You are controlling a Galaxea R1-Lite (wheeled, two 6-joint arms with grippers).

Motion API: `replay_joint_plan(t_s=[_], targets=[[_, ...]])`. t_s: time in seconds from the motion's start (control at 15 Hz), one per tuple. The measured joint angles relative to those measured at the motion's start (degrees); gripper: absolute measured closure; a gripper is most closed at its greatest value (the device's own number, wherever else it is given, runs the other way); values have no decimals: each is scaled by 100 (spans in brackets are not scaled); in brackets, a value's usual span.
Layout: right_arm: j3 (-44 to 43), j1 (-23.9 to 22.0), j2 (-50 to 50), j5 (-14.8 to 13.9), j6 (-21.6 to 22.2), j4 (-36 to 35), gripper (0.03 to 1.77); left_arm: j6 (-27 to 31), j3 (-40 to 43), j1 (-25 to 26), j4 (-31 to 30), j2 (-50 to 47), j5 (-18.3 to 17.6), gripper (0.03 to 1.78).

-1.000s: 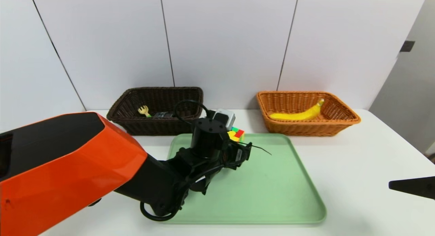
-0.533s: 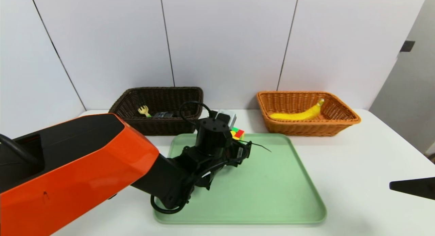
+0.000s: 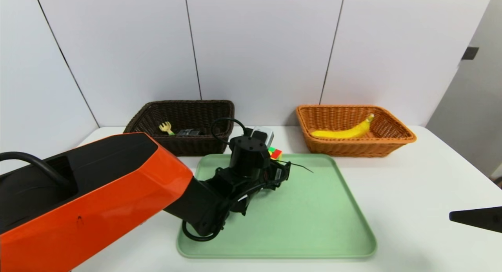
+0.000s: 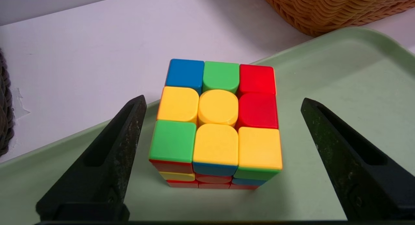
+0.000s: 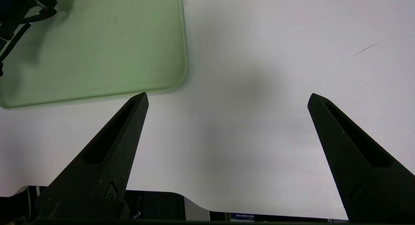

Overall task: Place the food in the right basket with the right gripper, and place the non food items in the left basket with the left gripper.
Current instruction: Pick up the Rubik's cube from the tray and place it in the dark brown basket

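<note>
While I watch the head view, my left gripper [image 4: 221, 101] is over the far left part of the pale green plastic tray [image 3: 313, 221], reached fwd on its orange-and-black arm. In the left wrist view the two black tapered fingers [image 4: 107, 160] stand wide apart, one on each side of the multicoloured puzzle cube [image 4: 216, 124], with a gap to the cube on both sides; nothing is grasped. The cube sits on the tray near its far rim, top face mostly yellow with green, red and blue squares. In the head view only a small corner of it shows behind the wrist.

The dark brown woven wicker basket [image 3: 153, 119] stands at the back left of the white table [image 3: 411, 178], near the wall. Inside it I see the wooden fork with green handle [image 3: 166, 127] and beside it a dark object, prob. the black tube [image 3: 189, 132], but I cannot read it.

The light orange-tan woven wicker basket [image 3: 392, 140] stands at the back right, well apart from the dark one. The long yellow banana [image 3: 347, 131] lies inside it, stem end up against the far right wall.

My right gripper [image 5: 227, 98] is parked over bare table to the right of the tray, fingers spread wide, holding nothing. In the head view only one black fingertip shows at the right edge.
</note>
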Motion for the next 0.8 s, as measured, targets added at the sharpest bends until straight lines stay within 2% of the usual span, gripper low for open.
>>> replay_joint_plan(t_s=[0.53,0.8], targets=[[29,0,0,13,-9,-11,10,-11,-250,37,94,171,20,12],[38,0,0,40,-11,-11,10,-11,-258,39,55,176,41,75]])
